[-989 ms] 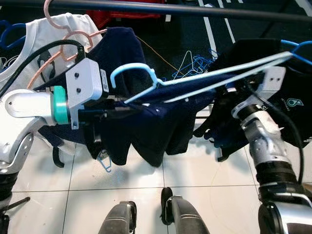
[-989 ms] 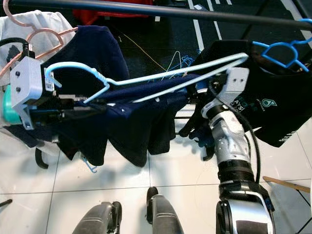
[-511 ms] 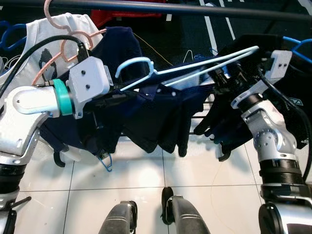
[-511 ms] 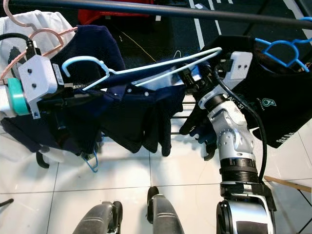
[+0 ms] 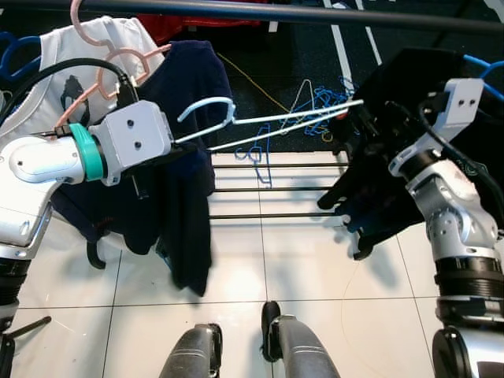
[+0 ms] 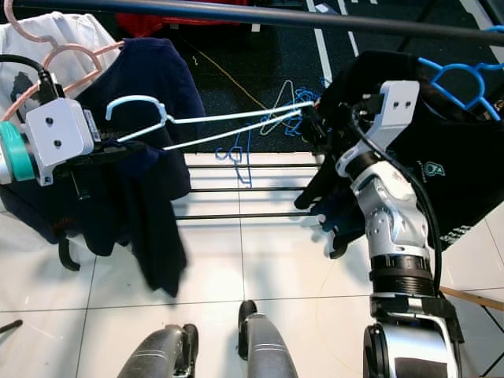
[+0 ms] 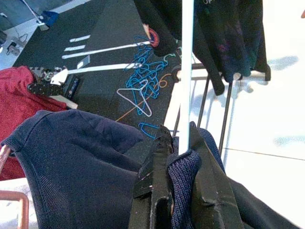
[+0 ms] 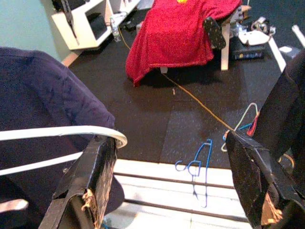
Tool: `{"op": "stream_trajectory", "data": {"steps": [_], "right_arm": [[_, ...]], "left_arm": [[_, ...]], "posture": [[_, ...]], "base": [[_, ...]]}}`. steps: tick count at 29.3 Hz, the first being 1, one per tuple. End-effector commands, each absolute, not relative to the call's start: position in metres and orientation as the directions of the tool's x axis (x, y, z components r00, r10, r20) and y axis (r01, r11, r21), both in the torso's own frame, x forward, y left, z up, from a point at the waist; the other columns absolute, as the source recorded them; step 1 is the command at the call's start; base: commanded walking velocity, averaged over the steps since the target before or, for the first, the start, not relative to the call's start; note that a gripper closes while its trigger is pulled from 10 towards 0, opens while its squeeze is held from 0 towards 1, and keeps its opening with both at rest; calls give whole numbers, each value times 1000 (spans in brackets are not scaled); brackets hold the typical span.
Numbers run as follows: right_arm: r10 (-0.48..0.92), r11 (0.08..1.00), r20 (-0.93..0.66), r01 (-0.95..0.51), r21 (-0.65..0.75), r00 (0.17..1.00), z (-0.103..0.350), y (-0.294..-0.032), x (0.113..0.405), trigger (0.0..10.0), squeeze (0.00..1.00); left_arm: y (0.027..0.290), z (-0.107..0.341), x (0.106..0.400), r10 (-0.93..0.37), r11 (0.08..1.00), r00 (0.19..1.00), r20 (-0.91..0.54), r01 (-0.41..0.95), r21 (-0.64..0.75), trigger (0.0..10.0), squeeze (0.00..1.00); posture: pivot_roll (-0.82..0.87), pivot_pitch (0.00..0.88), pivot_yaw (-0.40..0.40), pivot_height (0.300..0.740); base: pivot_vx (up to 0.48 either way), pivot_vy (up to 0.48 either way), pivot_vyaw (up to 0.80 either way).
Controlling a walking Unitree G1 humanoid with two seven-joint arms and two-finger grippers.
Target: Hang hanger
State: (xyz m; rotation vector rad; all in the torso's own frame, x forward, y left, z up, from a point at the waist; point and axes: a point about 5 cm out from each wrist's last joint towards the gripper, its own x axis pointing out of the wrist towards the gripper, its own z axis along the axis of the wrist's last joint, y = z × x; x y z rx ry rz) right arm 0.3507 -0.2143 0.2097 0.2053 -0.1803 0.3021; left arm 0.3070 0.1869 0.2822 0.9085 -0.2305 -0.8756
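1. The light blue hanger (image 5: 260, 126) was not yet on the black rail (image 5: 260, 11); its hook (image 5: 209, 106) sat below the bar, so the hanging itself was, by my judgement, all left to do.
2. A dark navy garment (image 5: 185, 220) drooped from the hook end of the hanger, bunched there rather than spread across the shoulders.
3. The left gripper (image 7: 183, 157) had its jaws clamped on the hanger's wire and a fold of the navy cloth, close beside the hook.
4. The left arm reached inward from the robot's left, forearm roughly level, wrist at about the height of the hanger.
5. The right gripper (image 8: 171, 176) stood wide apart, the far tip of the hanger lying at one finger (image 8: 93, 176), not pinched.
6. The right arm was raised, elbow bent, its wrist in front of the black garment (image 5: 394, 142) already hanging on the rail.
7. To finish, the hook likely had to be lifted over the rail between the navy shirt on a pink hanger (image 5: 110, 63) and the black garment.
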Motion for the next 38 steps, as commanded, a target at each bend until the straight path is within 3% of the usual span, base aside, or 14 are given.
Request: {"op": "stream_trajectory", "data": {"steps": [1,9,10,11,12,14,15,17,20,26,31,35,37,38], "right_arm": [[283,922,159,-314,228,946,192,-212,346,10000,0],[282,888,103,-300,348,954,161,-204,338,10000,0],[236,846,88,-249,470,968,142,-203,333,10000,0],[236,846,88,-249,470,968,142,-203,333,10000,0],[202,769,142,-247,589,969,136,-204,327,10000,0],[202,769,142,-247,589,969,136,-204,327,10000,0],[204,836,197,-276,475,959,141,-204,320,10000,0],[204,836,197,-276,475,959,141,-204,320,10000,0],[311,941,221,-332,65,924,166,-203,319,10000,0],[296,950,260,-311,14,919,182,-213,319,10000,0],[181,971,373,-225,78,910,214,-246,314,10000,0],[255,955,362,-293,53,897,216,-247,305,10000,0],[478,875,244,-482,-50,844,202,-228,292,10000,0],[478,875,244,-482,-50,844,202,-228,292,10000,0]], "left_arm": [[183,291,305,-764,275,625,-161,540,795,10000,0],[180,305,306,-779,285,615,-126,526,801,10000,0],[178,315,304,-795,296,599,-98,524,799,10000,0],[178,315,304,-795,296,599,-98,524,799,10000,0],[176,322,302,-807,301,585,-82,526,796,10000,0],[176,322,302,-807,301,585,-82,526,796,10000,0],[174,317,299,-815,261,567,-120,543,798,10000,0],[174,317,299,-815,261,567,-120,543,798,10000,0],[173,290,296,-814,159,532,-235,593,789,10000,0],[173,281,295,-811,138,521,-265,612,779,10000,0],[173,274,301,-798,192,549,-248,621,760,10000,0],[173,273,304,-792,239,566,-229,633,737,10000,0],[174,274,309,-775,277,592,-222,634,722,10000,0],[174,274,309,-775,277,592,-222,634,722,10000,0]], "posture": [[3,197,44,740],[7,201,50,740],[13,202,51,740],[13,202,51,740],[19,201,53,740],[19,201,53,740],[6,197,60,740],[6,197,60,740],[2,193,56,740],[-2,191,54,740],[-7,190,50,740],[-13,190,52,740],[-15,189,53,740],[-15,189,53,740]], "base": [[0,0,0],[0,0,0],[0,0,0],[0,0,0],[0,0,0],[0,0,0],[0,0,0],[0,0,0],[0,0,0],[0,0,0],[0,0,0],[0,0,0],[0,0,0],[0,0,0]]}}
